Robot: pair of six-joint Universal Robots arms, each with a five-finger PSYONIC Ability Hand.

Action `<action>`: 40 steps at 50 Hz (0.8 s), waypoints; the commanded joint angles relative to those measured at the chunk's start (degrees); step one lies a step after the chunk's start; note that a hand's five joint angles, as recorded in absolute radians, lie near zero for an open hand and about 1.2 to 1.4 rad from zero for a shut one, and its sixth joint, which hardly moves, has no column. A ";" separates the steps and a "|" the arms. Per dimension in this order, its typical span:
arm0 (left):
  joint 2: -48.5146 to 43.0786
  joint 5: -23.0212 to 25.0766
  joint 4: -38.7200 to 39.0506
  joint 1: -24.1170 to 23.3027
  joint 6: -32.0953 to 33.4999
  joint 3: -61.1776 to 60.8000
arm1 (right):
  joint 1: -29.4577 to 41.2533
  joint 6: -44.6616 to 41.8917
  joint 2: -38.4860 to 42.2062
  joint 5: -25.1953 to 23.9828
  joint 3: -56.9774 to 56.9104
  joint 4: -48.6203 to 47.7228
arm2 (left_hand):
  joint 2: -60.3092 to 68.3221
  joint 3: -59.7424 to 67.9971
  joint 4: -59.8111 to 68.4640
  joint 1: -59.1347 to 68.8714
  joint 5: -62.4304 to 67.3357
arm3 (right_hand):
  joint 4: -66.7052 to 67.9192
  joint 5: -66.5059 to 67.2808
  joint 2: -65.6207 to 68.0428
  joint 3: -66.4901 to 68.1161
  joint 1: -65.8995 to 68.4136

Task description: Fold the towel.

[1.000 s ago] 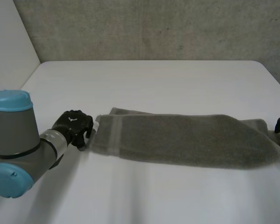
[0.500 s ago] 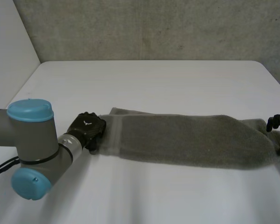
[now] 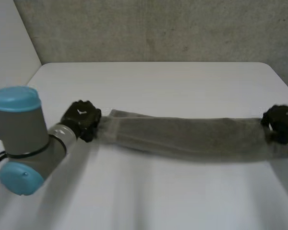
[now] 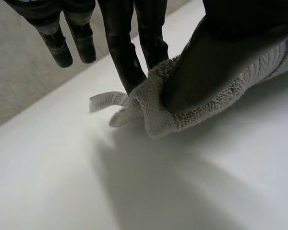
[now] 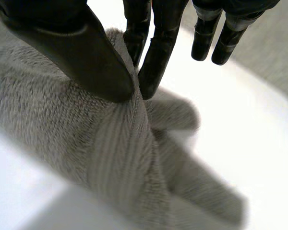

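A grey towel [image 3: 187, 136] stretches as a long narrow band across the white table [image 3: 153, 86], pulled taut between both hands. My left hand [image 3: 81, 117] is at the towel's left end; in the left wrist view its thumb [image 4: 201, 62] and fingers [image 4: 129, 57] pinch the towel's corner [image 4: 158, 112], with a small white label [image 4: 105, 100] sticking out beside it. My right hand [image 3: 281, 122] holds the right end. The right wrist view has its thumb [image 5: 86, 57] and fingers [image 5: 153, 48] pinching the towel's edge [image 5: 115, 143], with cloth hanging below.
A grey wall [image 3: 153, 28] rises behind the table's far edge. My left arm [image 3: 24, 139], with its light-blue caps, lies over the table's near left part.
Both hands have closed on the towel's ends and lifted them. The towel went from lying flat and wide to a taut, narrower band. The right hand moved inward over the right end.
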 commanded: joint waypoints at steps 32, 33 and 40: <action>1.00 5.57 -11.40 1.96 0.12 9.70 | 8.48 8.14 4.96 2.54 -22.20 10.69 | -57.95 -2.52 -3.00 -56.03 -57.72 | -0.36 -65.47 -63.31 -0.37 -65.00; 0.98 5.57 -11.40 1.96 0.12 9.71 | 8.50 8.14 4.98 2.56 -22.21 10.69 | -57.94 -2.52 -3.00 -56.02 -57.71 | -0.36 -65.47 -63.31 -0.37 -65.00; -9.28 2.76 -11.75 1.52 0.21 15.59 | 16.13 8.32 16.29 8.97 -28.78 10.52 | -56.09 -2.52 -3.00 -54.17 -55.86 | -0.36 -65.47 -63.31 -0.37 -65.00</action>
